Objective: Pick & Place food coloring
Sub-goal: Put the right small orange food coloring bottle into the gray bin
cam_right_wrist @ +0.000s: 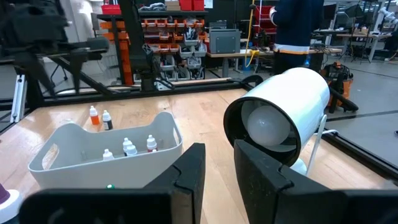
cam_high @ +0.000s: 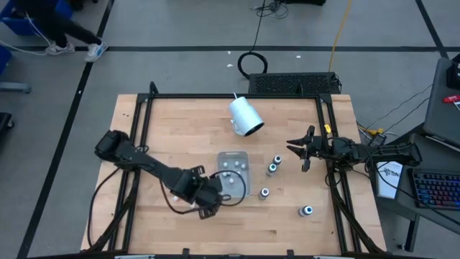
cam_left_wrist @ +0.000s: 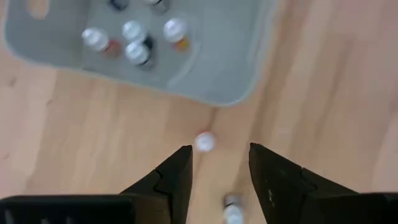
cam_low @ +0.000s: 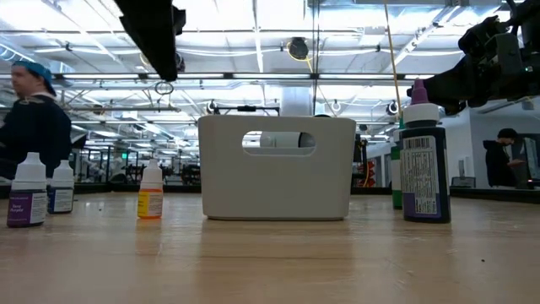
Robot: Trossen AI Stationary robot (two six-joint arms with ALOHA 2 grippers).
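You have the wooden table under both arms. At its twelve o'clock edge a large white lamp-like cylinder lies tilted on its stand. Near the centre sits the pale tray, and in the left wrist view several food coloring bottles stand upright inside it.

Your left gripper hangs well above the table at about seven o'clock from the tray, just beside its corner. Its claw is partly spread and holds nothing; one white-capped small bottle stands on the wood just ahead of the gap between the fingers.

Your right gripper waits at the table's three o'clock edge, claw slightly open and empty.

Loose bottles stand at three to five o'clock of the tray: a pair near it, one below those, one farther out.
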